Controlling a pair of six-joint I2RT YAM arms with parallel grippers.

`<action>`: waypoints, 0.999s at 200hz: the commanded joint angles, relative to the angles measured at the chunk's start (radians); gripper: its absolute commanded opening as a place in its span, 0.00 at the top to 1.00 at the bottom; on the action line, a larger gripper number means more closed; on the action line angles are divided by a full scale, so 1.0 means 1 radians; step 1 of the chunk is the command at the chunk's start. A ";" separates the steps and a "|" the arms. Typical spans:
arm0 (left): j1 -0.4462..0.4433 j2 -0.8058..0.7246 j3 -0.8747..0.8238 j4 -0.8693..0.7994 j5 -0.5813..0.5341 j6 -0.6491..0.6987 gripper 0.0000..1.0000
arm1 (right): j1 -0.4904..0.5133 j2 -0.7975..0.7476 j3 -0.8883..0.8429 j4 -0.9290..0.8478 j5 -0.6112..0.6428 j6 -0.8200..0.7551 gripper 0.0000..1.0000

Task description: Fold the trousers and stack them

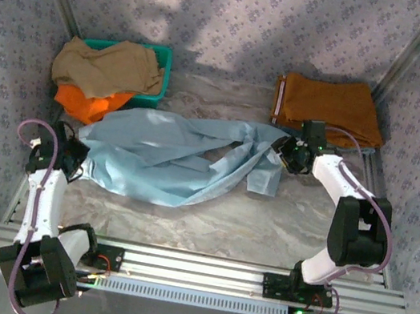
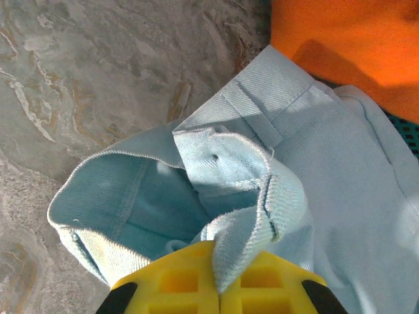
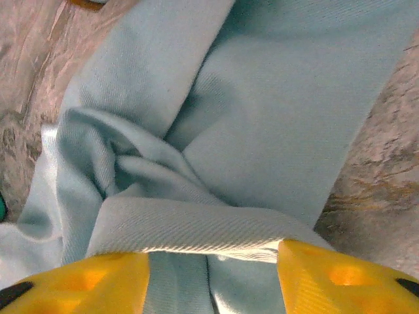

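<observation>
Left wrist view: the left gripper (image 2: 219,275) was clamped together on a waistband fold of the large pale sky-blue trousers of thin soft fabric (image 2: 314,170), which spread away ahead of its fingers over the marbled grey table (image 2: 98,78). In the right wrist view, the right gripper (image 3: 213,265) stood with its fingers apart. A hemmed band of the same trousers lay between them.

We note a marbled table (image 1: 263,223): pale blue trousers (image 1: 169,158) sprawled across its middle, teal basket (image 1: 162,75) at back left, folded rust-brown trousers (image 1: 329,105) at back right.
</observation>
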 commanded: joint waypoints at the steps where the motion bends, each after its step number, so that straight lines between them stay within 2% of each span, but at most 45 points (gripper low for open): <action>1: 0.009 -0.015 0.061 -0.006 0.020 0.013 1.00 | -0.005 -0.022 0.031 -0.012 -0.018 -0.031 0.35; 46: 0.009 -0.013 0.055 0.002 0.031 0.007 1.00 | 0.062 -0.098 -0.019 0.014 0.022 -0.013 0.28; 83: 0.009 -0.020 0.052 -0.004 0.031 0.011 1.00 | 0.067 -0.086 -0.024 0.052 0.035 0.027 0.28; 105: 0.009 -0.024 0.052 -0.006 0.033 0.009 1.00 | 0.067 -0.005 0.027 0.045 -0.003 0.037 0.28; 110: 0.008 -0.023 0.052 -0.003 0.033 0.008 1.00 | 0.064 0.018 0.036 0.052 -0.015 0.040 0.31; 118: 0.010 -0.024 0.052 -0.004 0.034 0.007 1.00 | 0.057 0.050 0.047 0.071 -0.051 0.049 0.41; 136: 0.010 -0.025 0.057 -0.010 0.036 0.011 1.00 | 0.044 0.081 0.069 0.083 -0.095 0.059 0.80; 143: 0.010 -0.027 0.061 -0.016 0.035 0.013 1.00 | 0.041 0.071 0.072 0.076 -0.093 0.054 0.92; 151: 0.010 -0.030 0.067 -0.019 0.036 0.017 1.00 | 0.037 0.054 0.071 0.067 -0.085 0.045 1.00; 177: 0.010 -0.032 0.095 -0.033 0.040 0.029 1.00 | 0.025 -0.025 0.127 -0.040 0.002 -0.051 1.00; 200: 0.010 -0.013 0.135 -0.022 0.052 0.031 1.00 | 0.017 -0.041 0.321 -0.171 0.095 -0.160 1.00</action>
